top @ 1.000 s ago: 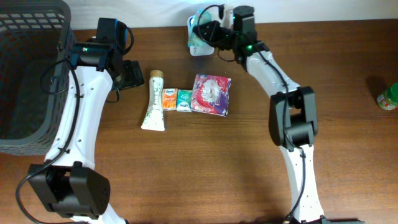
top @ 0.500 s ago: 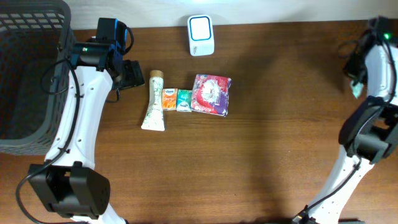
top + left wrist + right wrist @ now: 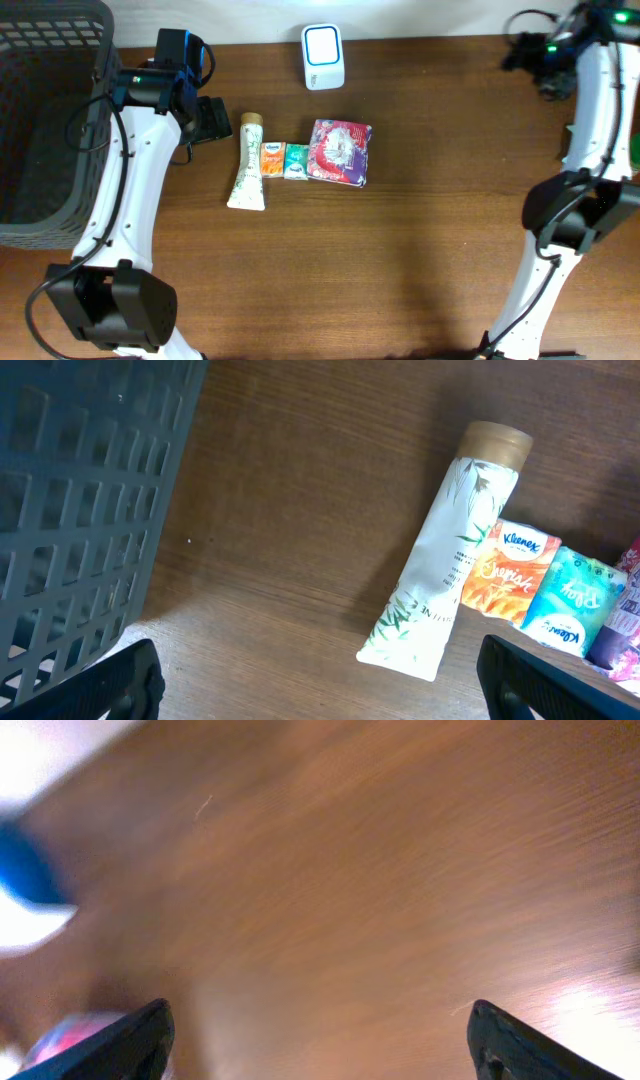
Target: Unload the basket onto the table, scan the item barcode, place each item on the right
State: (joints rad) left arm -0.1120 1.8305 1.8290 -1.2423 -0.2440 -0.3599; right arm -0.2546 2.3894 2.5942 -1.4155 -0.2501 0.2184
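White barcode scanner (image 3: 323,56): one. Row of four items: one brown-capped white tube (image 3: 247,165), two tissue packs, orange pack (image 3: 271,160) and teal pack (image 3: 296,161), one pink packet (image 3: 340,152). Left gripper (image 3: 320,685), right gripper (image 3: 320,1040): both wide, empty.

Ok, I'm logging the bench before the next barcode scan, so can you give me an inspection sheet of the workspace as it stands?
Surface: table, brown wood, no spills seen.
Job's things: white scanner at the far edge; tube, orange tissue pack, teal tissue pack and pink packet in a row.
Clutter: green object at the right edge, mostly hidden by the right arm.
Grippers: left gripper open, empty, beside the tube; right gripper open, empty, near the far right corner.
Cables: black cable loops at the left arm's base, away from the items.
Surroundings: grey basket at the left edge.
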